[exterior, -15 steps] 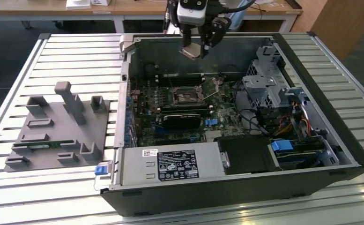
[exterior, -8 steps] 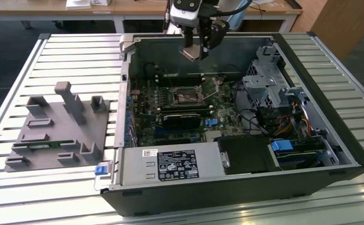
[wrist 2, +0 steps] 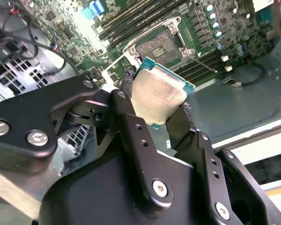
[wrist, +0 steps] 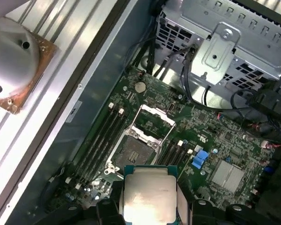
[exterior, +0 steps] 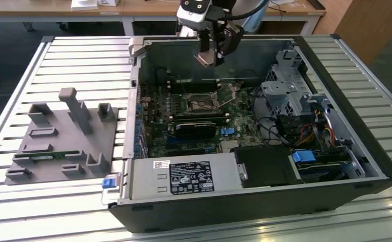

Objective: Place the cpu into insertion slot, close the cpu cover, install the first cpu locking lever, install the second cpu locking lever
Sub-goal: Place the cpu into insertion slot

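Note:
My gripper (exterior: 211,56) hangs above the open computer case, shut on the cpu (exterior: 205,59), a flat square chip with a dull silver top. In both wrist views the cpu (wrist 2: 159,93) (wrist: 147,197) sits clamped by its edges between the two black fingers (wrist 2: 131,122). The insertion slot (wrist: 136,152) (wrist 2: 161,44) (exterior: 199,104) lies on the green motherboard well below the chip, its dark centre bare. The cpu cover (wrist: 157,115), a thin silvery frame, stands swung up at one side of the socket.
Long black memory slots (wrist: 100,136) run beside the socket. A metal drive cage (exterior: 290,91) and cables fill the case at the exterior view's right, and a power supply (exterior: 182,176) sits at the front. A grey parts fixture (exterior: 61,141) lies on the slatted table.

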Robot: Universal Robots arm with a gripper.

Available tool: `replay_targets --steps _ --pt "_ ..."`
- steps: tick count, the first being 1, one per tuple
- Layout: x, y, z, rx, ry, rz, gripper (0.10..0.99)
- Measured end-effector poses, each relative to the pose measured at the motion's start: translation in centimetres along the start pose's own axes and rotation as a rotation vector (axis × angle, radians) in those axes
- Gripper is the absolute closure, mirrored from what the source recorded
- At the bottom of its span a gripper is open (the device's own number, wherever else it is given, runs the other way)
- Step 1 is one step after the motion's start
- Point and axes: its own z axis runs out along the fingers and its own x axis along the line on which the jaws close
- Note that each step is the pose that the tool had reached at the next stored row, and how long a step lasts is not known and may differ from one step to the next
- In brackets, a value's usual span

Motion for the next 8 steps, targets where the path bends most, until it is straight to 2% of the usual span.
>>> replay_targets --steps 8 --pt "0.01 -0.05 0.42 -0.002 -0.0099 0.113 0.549"
